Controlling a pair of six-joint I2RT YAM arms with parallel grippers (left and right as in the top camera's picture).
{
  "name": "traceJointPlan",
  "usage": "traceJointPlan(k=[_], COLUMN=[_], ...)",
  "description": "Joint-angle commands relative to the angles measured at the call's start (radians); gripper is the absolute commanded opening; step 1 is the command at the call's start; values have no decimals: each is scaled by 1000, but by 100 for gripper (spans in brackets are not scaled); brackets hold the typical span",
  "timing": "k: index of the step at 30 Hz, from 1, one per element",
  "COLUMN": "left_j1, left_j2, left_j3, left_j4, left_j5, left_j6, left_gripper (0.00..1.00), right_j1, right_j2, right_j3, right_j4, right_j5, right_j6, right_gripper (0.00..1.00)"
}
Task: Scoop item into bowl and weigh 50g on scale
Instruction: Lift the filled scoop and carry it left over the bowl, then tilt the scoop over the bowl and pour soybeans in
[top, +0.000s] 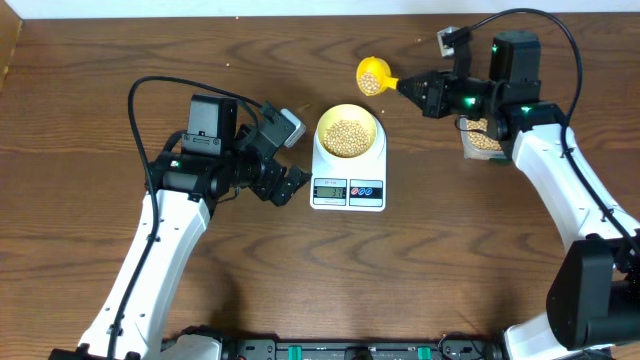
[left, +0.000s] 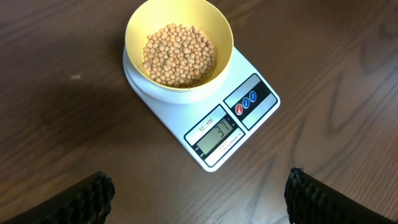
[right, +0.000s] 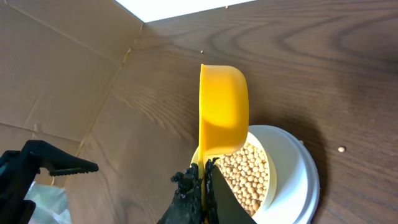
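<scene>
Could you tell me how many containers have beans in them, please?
3: the bowl on the scale, the scoop in the right hand, and the tub partly hidden under the right arm.

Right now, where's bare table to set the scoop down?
Bare table in front of the scale, and in the far left corner, beyond the left tool. Crowded: from the bowl rightward, where the right tool, scoop and bean container cluster.
</scene>
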Motion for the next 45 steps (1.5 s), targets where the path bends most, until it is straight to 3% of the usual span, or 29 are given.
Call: traceJointPlan(k=[1, 19, 31, 45], left_j1=[2, 2, 2, 2], left_j2=[-11, -11, -11, -11], left_j3=[9, 9, 9, 9], left_j4=[0, 0, 0, 0], left_j5=[19, 19, 19, 19], left_j6=[16, 16, 16, 16], left_gripper=[90, 90, 90, 90], right_j1=[6, 37, 72, 105], right_j2=[6, 6, 6, 6], right_j3=[2, 2, 2, -12], right_j4=[-3, -43, -79, -92], right_j5=[-3, -88, -74, 29], right_j6=[10, -212, -546, -780], right_gripper=[1, 1, 1, 1])
